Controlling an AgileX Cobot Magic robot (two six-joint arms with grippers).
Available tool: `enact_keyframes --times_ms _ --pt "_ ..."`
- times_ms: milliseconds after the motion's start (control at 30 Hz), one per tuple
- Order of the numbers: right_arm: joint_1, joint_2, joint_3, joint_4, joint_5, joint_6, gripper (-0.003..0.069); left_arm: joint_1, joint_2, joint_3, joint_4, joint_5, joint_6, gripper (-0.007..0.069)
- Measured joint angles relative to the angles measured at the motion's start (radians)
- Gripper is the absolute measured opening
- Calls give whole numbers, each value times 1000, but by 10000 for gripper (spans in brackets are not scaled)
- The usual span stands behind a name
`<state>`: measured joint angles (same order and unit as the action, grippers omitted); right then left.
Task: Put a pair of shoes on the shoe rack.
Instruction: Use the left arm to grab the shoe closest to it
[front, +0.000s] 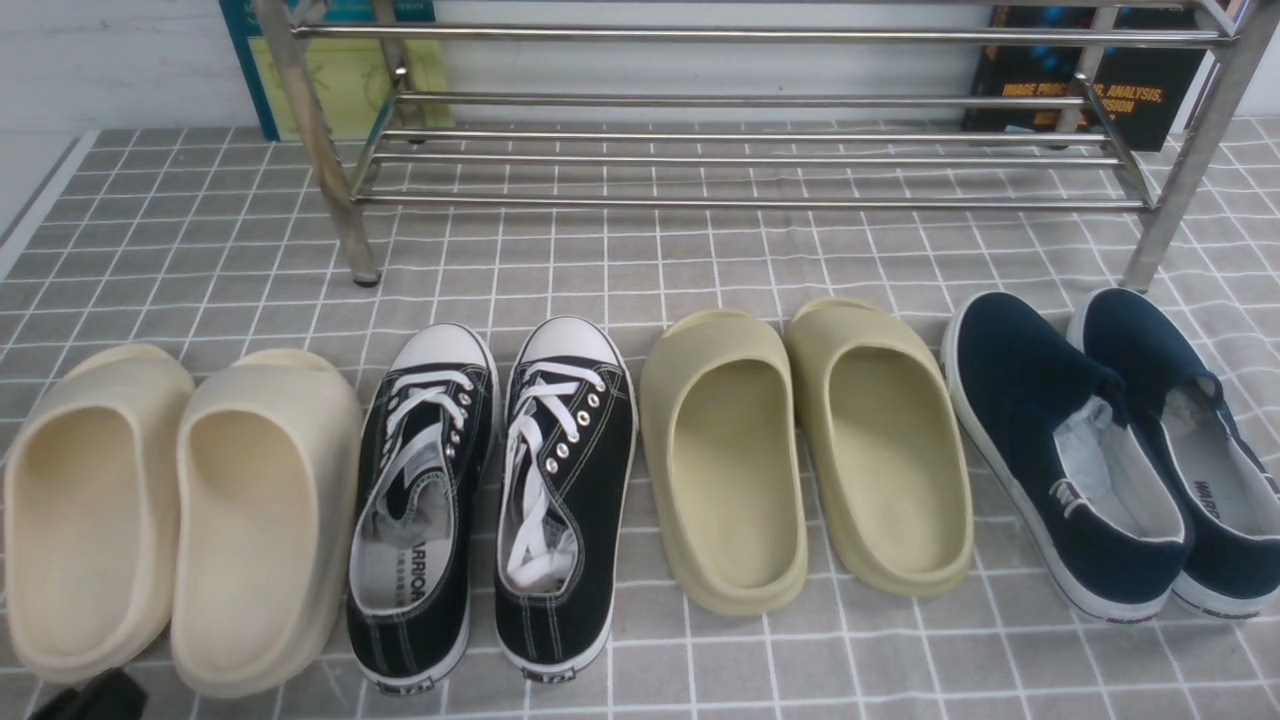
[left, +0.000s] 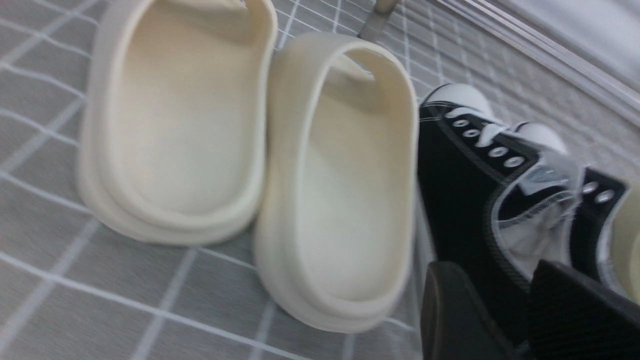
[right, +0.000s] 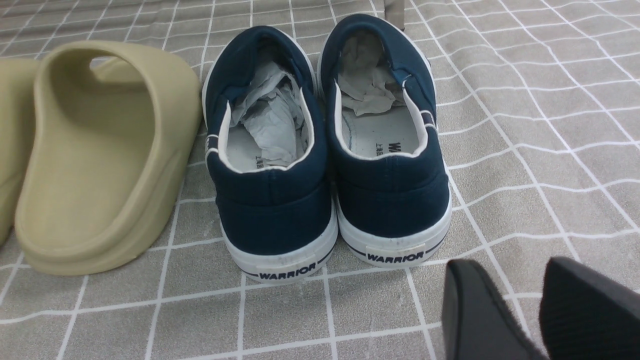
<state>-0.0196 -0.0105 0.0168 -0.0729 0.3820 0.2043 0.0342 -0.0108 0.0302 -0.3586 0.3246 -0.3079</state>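
Observation:
The two black canvas sneakers with white laces and toe caps, the left one (front: 425, 500) and the right one (front: 565, 490), stand side by side on the checked cloth, toes toward the shoe rack (front: 740, 160). The silver tube rack stands empty at the back. In the left wrist view my left gripper (left: 510, 305) is open and empty. It hangs low behind the heel of the left sneaker (left: 465, 200), beside a cream slide. My right gripper (right: 525, 305) is open and empty over the cloth, just behind and to the outer side of the navy slip-ons' heels.
A cream slide pair (front: 180, 510) lies left of the sneakers. An olive slide pair (front: 800, 450) lies to their right, then navy slip-ons (front: 1110, 450) stuffed with paper. Books (front: 1090, 80) lean on the wall behind the rack. A dark part of my left arm (front: 90, 698) shows at the front left corner.

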Motion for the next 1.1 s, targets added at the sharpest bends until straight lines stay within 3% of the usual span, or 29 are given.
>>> enact_keyframes --times_ms 33,100,167,233,433,733,867,967,1100 --pt "0 0 0 0 0 0 239 0 0 0 0 0 0 239" --pt "0 0 0 0 0 0 239 0 0 0 -259 -4 -112 239" --pt "0 0 0 0 0 0 239 0 0 0 -344 -7 -145 239" --pt "0 0 0 0 0 0 239 0 0 0 -527 -12 -195 239" --pt "0 0 0 0 0 0 239 0 0 0 -638 -44 -211 239" --pt "0 0 0 0 0 0 239 0 0 -15 -647 -35 -189 239" --pt "0 0 0 0 0 0 239 0 0 -161 -593 43 3 224" --pt "0 0 0 0 0 0 239 0 15 -287 -475 117 132 183" --pt "0 0 0 0 0 0 239 0 213 -523 -145 363 179 29"
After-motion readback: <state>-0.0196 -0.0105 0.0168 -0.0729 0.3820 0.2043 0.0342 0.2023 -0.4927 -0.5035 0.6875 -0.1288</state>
